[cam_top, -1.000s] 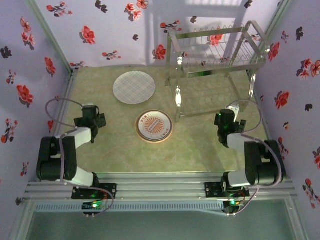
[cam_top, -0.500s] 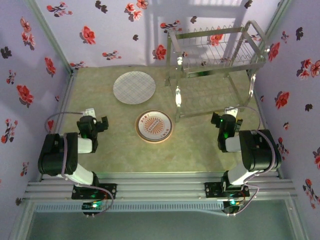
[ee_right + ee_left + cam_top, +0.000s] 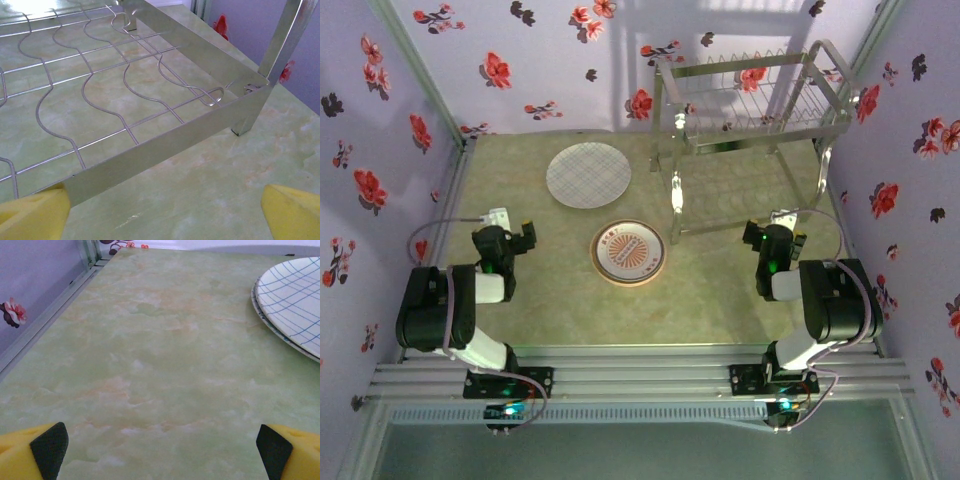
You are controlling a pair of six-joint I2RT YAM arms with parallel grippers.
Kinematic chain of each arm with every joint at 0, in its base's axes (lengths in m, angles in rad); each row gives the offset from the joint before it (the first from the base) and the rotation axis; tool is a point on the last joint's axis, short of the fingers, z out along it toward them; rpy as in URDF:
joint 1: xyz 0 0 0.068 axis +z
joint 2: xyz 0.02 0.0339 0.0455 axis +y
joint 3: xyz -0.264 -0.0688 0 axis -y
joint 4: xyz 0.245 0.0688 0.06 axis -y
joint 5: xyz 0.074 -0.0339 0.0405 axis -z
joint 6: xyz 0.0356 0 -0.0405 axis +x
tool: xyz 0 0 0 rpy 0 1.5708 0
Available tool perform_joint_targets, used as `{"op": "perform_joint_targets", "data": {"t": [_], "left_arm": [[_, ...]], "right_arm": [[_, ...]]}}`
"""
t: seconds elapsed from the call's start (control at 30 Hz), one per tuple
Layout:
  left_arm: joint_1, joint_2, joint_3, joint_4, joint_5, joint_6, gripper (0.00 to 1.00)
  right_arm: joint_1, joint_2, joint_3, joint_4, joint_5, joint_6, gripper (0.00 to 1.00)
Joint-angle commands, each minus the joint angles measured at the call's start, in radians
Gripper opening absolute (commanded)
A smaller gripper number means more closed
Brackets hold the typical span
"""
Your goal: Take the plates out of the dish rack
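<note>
Chrome tubing marks the dish rack (image 3: 750, 95) at the table's (image 3: 720, 300) far right in the top view, its slotted tier looking bare. The grid plate (image 3: 588, 175) and the orange-sunburst plate (image 3: 629, 251) lie flat on open table, apart from it (unloaded, I judge). With nothing left to take, the left fingers (image 3: 522, 239) and the right fingers (image 3: 778, 238) sit near their bases.

Left wrist view: fingers (image 3: 47, 445) released, empty, over bare table, grid plate (image 3: 295, 300) at right.

Right wrist view: fingers (image 3: 32, 212) likewise released, facing the rack's empty lower wire shelf (image 3: 100, 95).
</note>
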Motion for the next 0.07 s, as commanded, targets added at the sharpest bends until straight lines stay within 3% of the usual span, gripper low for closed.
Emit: {"op": "perform_joint_targets", "data": {"t": [0.0, 0.03], "left_arm": [[-0.009, 0.001, 0.009, 0.041, 0.003, 0.028, 1.0], [-0.009, 0.0, -0.013, 0.085, 0.002, 0.028, 1.0]], "right_arm": [[-0.006, -0.007, 0.019, 0.026, -0.002, 0.018, 0.99], [-0.006, -0.008, 0.019, 0.025, -0.002, 0.018, 0.99]]}}
